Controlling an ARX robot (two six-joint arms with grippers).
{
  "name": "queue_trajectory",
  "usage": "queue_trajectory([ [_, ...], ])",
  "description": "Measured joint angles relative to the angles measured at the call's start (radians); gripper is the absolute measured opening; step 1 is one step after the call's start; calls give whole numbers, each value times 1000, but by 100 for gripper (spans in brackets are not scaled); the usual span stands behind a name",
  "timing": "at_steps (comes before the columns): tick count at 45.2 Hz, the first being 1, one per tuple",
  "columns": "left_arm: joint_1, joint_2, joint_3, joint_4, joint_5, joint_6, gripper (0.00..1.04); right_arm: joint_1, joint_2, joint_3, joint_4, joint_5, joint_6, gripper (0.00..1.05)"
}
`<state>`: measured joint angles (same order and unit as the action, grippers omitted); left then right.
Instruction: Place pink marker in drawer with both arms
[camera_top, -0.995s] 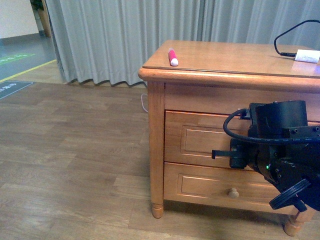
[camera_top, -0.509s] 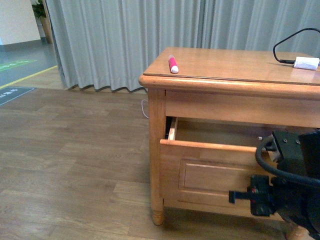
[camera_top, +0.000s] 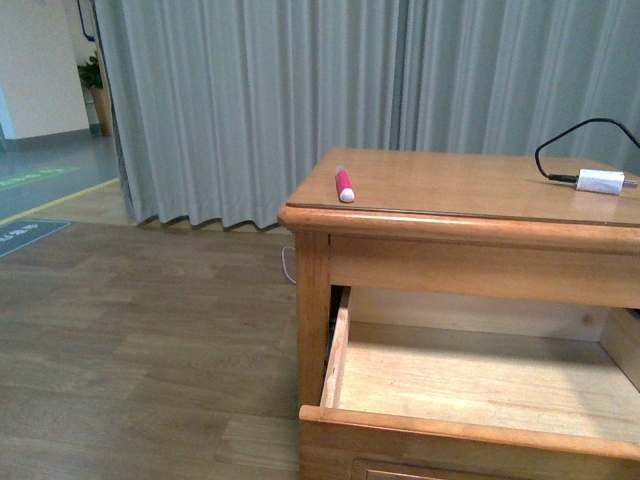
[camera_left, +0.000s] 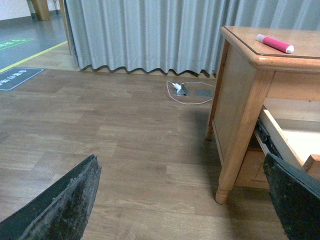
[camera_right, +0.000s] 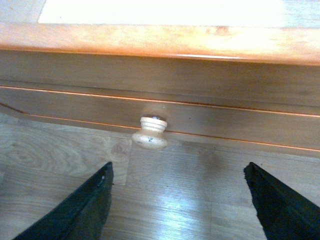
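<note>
**A:** How far along is it, starting closest in?

**B:** Nearest, the right gripper (camera_right: 185, 207) hangs in front of the wide honey-coloured wooden drawer (camera_top: 450, 432). Its black fingers (camera_right: 92, 207) are spread wide with nothing between them. The small round wooden knob (camera_right: 150, 134) sits just beyond them, untouched. The left gripper (camera_left: 180, 202) is low over the wood-plank floor (camera_left: 110, 135), beside the desk's leg. It is also spread wide and empty.

**A:** So the drawer part is done?

**B:** I'd say so. The drawer stands pulled well out, and its pale bottom is bare as far as the front view shows. Picking up the pen, carrying it over and dropping it in are all still to do, and probably shutting the drawer too.

**A:** And the pen?

**B:** The short, thick bright pink marker (camera_top: 344, 184) with a white cap end lies flat on the honey-coloured wooden desk (camera_top: 460, 190). It is near the front left corner, above the open drawer.

**A:** Which way does it point?

**B:** Its long axis runs roughly front to back, a little askew. The white cap is toward the desk's front edge and the other end toward the grey curtain (camera_top: 250, 100). Further off, at the far right of the top, lies a white plug (camera_top: 598, 181) on a black cable, well apart from the marker.
</note>
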<state>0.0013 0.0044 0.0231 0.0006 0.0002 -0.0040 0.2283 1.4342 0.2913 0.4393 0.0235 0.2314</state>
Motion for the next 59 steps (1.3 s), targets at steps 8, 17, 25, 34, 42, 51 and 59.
queue_trajectory([
  [8, 0, 0, 0, 0, 0, 0, 99, -95, -425, -4, -334, -94, -18, 96],
  [17, 0, 0, 0, 0, 0, 0, 99, -178, -658, 74, -571, -138, -101, 96],
  [25, 0, 0, 0, 0, 0, 0, 99, -156, -735, 129, -684, -149, -146, 96],
  [34, 0, 0, 0, 0, 0, 0, 99, -111, -746, 137, -674, -123, -129, 96],
  [42, -63, 35, 11, -48, -167, -39, 99, -110, -747, 137, -673, -119, -121, 96],
  [51, -254, 314, 151, -78, -437, -159, 99, -109, -747, 137, -673, -119, -121, 96],
  [59, -242, 612, 351, 83, -344, -170, 99, -109, -747, 137, -673, -119, -121, 96],
])
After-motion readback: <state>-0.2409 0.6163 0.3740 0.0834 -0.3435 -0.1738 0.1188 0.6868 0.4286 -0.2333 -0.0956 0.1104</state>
